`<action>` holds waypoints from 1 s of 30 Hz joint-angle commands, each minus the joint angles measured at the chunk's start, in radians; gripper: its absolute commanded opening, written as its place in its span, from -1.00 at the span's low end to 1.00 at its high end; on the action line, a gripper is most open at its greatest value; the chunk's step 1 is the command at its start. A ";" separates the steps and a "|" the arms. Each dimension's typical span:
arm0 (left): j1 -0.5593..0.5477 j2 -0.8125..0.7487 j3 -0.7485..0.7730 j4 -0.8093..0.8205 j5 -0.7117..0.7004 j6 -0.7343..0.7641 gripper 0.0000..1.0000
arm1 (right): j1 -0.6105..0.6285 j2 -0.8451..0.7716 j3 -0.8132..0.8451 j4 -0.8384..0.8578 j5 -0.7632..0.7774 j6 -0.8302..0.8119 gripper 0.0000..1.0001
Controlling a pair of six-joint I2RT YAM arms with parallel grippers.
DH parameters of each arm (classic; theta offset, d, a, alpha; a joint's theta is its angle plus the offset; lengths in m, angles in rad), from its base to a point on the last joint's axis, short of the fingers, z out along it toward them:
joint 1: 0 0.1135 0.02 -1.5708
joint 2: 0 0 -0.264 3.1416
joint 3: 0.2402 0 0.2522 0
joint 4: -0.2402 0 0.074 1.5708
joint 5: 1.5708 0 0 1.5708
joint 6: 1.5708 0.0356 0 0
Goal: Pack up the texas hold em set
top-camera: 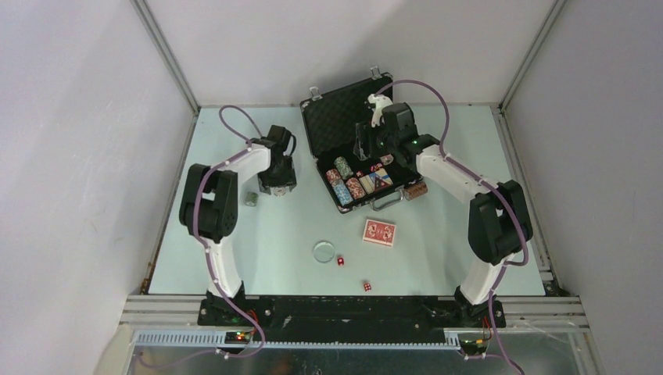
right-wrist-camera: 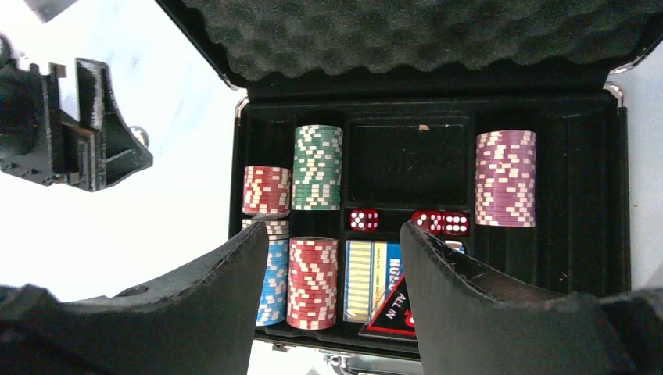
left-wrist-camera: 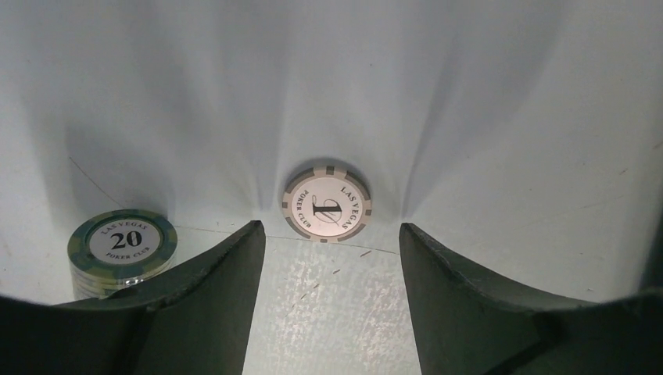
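From above, we see the open briefcase (top-camera: 338, 109) at the bench's (top-camera: 438, 258) far edge, with the cards (top-camera: 379, 232) mid-bench. Left wrist: our left gripper (left-wrist-camera: 332, 234) gapes empty before a white chip (left-wrist-camera: 327, 205). Right wrist: our right gripper (right-wrist-camera: 332, 234) gapes empty above the chip stacks (right-wrist-camera: 317, 167).

This looks like a robot test cell in a lab. Plain pale walls (top-camera: 78, 156) close in three sides, joined at the corners by bare aluminium rails (top-camera: 166, 55). A pale green surface (top-camera: 438, 266) forms the bottom of the box. A white and black left arm (top-camera: 227, 168) and right arm (top-camera: 453, 176) are bolted to a black base plate (top-camera: 352, 308) at its near edge. Purple cables (top-camera: 422, 81) trail from them, and a slotted grey cable duct (top-camera: 336, 337) runs along below.
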 commanded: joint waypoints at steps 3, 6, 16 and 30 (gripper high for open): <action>0.045 0.050 0.124 -0.166 0.092 -0.022 0.42 | -0.008 -0.066 -0.001 0.059 -0.071 0.035 0.28; 0.055 0.075 0.172 -0.212 0.121 -0.013 0.41 | -0.011 -0.070 -0.001 0.068 -0.105 0.052 0.27; 0.091 0.152 0.268 -0.315 0.126 -0.003 0.46 | -0.028 -0.141 -0.058 0.110 -0.159 0.094 0.26; 0.090 0.213 0.291 -0.271 0.132 -0.008 0.41 | 0.176 -0.211 -0.191 0.145 0.437 0.166 0.97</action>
